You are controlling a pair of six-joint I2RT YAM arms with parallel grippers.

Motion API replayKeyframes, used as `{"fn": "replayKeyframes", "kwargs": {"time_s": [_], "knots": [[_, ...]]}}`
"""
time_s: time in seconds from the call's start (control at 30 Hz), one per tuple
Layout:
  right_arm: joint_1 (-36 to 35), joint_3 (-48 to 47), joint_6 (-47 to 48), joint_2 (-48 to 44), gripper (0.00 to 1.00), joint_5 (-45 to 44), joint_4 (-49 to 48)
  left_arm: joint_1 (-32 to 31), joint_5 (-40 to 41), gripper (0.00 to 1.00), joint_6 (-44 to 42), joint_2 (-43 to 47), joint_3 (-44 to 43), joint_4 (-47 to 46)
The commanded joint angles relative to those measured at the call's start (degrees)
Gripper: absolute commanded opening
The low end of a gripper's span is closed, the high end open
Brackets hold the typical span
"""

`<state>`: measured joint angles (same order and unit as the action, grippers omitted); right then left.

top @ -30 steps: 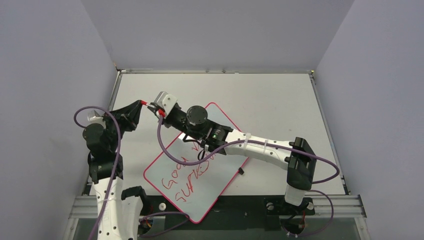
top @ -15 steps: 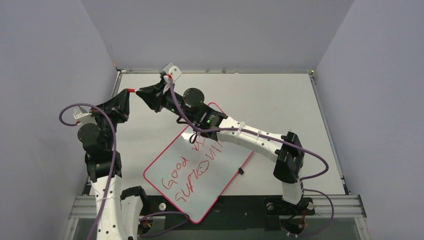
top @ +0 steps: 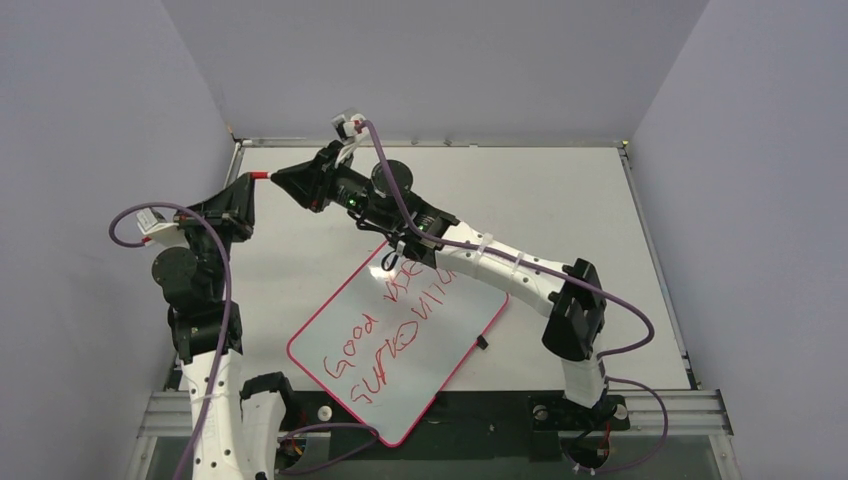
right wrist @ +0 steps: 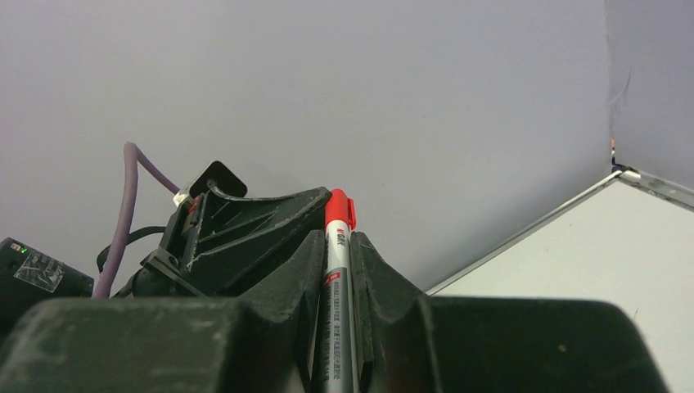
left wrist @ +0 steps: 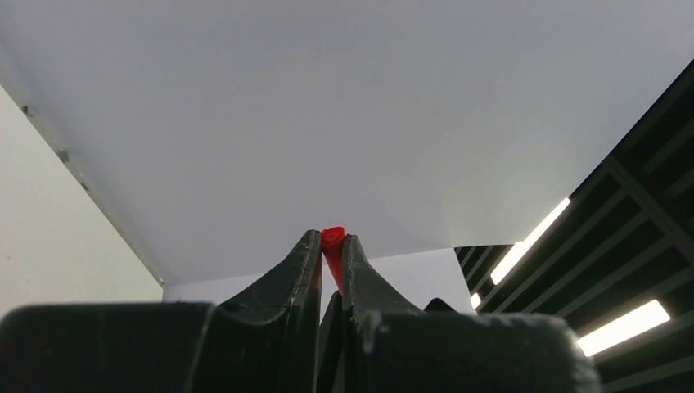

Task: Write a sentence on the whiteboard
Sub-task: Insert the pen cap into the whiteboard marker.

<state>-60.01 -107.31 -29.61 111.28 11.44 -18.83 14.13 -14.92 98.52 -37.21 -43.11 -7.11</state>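
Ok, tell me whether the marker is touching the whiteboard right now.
No, the marker is held in the air between the left gripper and right gripper, away from the whiteboard.

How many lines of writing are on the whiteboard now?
2 on the whiteboard: the first line begins "Good"; the second line runs below it. The right arm may hide more.

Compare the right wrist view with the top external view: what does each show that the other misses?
Right wrist only: the marker, its grey printed barrel clamped in the right gripper. Top external only: the whiteboard and the sentence in red across it, two lines. Both: the marker's red cap and the left gripper meeting it.
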Motion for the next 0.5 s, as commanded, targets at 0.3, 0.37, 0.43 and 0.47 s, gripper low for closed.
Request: {"fn": "replayKeyframes", "kwargs": {"time_s": [0.3, 0.37, 0.43, 0.47], "knots": [[0.48, 13.13, -1.11, -7.22, 0.0, 1.26, 0.93, -3.88, -24.26, 0.47, -6.88, 1.94, -6.02, -8.31], [0.83, 13.76, -0.99, -8.07, 0.0, 1.11, 0.69, -3.91, -24.26, 0.49, -7.07, 2.13, -6.22, -8.1], [1.01, 14.25, -0.83, -8.54, 0.0, 0.94, 0.57, -3.91, -24.06, 0.49, -7.1, 2.14, -6.22, -8.09], [1.11, 14.37, -0.77, -8.85, 0.0, 0.82, 0.49, -3.88, -23.99, 0.49, -7.11, 2.19, -6.22, -8.09]]}}
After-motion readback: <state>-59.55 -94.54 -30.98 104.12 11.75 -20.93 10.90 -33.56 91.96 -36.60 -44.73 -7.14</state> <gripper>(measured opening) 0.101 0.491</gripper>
